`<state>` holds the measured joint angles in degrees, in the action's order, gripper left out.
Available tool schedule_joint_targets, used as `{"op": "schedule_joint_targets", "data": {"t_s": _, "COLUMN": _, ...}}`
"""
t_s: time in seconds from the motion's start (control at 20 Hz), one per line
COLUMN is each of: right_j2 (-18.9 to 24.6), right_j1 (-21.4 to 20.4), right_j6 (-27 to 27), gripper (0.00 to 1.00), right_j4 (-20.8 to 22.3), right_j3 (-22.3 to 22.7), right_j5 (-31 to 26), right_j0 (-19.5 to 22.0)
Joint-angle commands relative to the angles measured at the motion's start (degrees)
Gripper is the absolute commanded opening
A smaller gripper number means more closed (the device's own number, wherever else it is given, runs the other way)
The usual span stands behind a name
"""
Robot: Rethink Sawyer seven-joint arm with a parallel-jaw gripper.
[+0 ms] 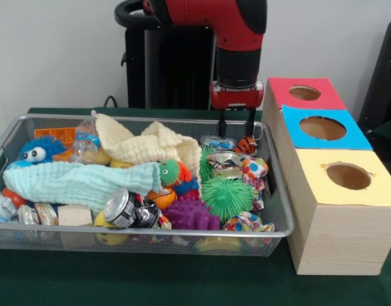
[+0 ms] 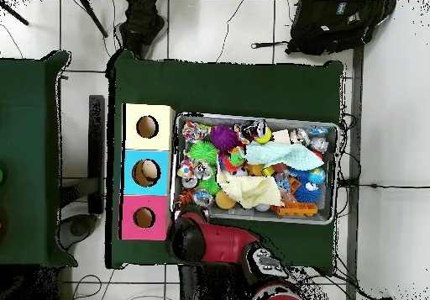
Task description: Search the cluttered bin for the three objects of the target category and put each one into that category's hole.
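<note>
Dented clear bottle (image 1: 85,144), blue-and-white label, lying in bin (image 1: 182,244).

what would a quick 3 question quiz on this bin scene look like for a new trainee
1. True or false: the gripper hangs over the far right corner of the wire bin, as the front view shows it.
2. Which card top lies nearest the robot's pedestal? A) yellow B) blue C) red
3. Fill in: the clear bottle with the blue label band lies near the bin's far rim, beside the ____ plastic piece.

Key
1. True; the two dark fingers point down just above the clutter there.
2. C; the red-topped hole comes first, then the blue-topped hole, then the yellow-topped hole.
3. Orange; the orange plastic piece sits just left of the bottle.
</note>
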<state>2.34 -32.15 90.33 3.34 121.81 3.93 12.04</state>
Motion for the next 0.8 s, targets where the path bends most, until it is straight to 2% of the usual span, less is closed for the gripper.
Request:
{"op": "schedule_joint_targets", "data": {"t_s": 0.05, "right_j2": -4.34, "right_j1": -0.6, "right_j6": 16.44, "gripper": 1.0, "right_j4": -7.92, "right_j3": -3.57, "right_j5": 5.95, "right_j0": -5.21}}
{"op": "schedule_joint_targets", "data": {"t_s": 0.45, "right_j2": -7.12, "right_j1": 0.15, "right_j6": 16.39, "gripper": 1.0, "right_j4": -11.8, "right_j3": -3.31, "right_j5": 7.56, "right_j0": -9.13}}
{"op": "schedule_joint_targets", "data": {"t_s": 0.8, "right_j2": -7.98, "right_j1": 0.12, "right_j6": 15.79, "gripper": 1.0, "right_j4": -13.71, "right_j3": -3.08, "right_j5": 7.52, "right_j0": -10.38}}
